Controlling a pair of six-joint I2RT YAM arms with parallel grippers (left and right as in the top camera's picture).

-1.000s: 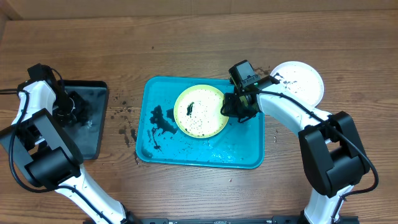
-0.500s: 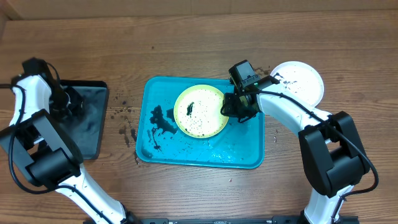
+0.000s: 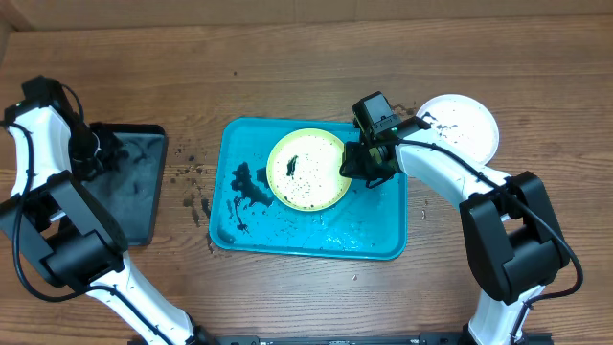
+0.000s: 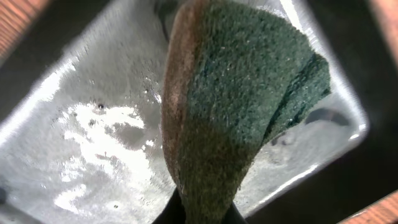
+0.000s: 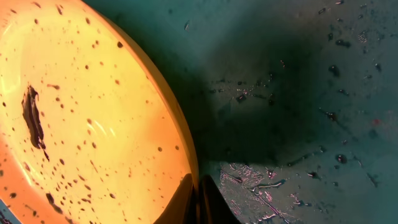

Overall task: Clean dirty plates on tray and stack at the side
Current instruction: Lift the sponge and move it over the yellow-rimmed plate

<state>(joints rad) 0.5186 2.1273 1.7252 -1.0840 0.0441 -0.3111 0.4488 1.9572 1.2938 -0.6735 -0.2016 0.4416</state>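
Turquoise tray [image 3: 287, 235] lies at the middle of the wooden table [image 3: 306, 57], and on it sits a yellow-green plate [image 3: 306, 171], its white inside scattered with black specks and one longer dark smear. The tray floor to the left of that plate carries black smudges, and its lower part glistens with wet patches. The right gripper [image 3: 356, 163] is pressed together on the plate's right rim; in the right wrist view its fingertips [image 5: 199, 193] pinch the plate [image 5: 81, 112] at the edge, with a dark shadow falling on the wet tray [image 5: 298, 93] beside it. Whether the rim is raised off the tray cannot be told.

A white plate [image 3: 465, 125], speckled along its left edge, rests on the table to the right of the tray, apart from it.

At the left stands a black tray [image 3: 139, 201], with dark crumbs on the table between it and the turquoise one. The left gripper [image 3: 96, 153] hangs over its upper part, clamped on a sponge [image 4: 230, 112] with a green scouring face and a brown side. Below the sponge the black tray [image 4: 93, 93] holds a wet, shiny film.
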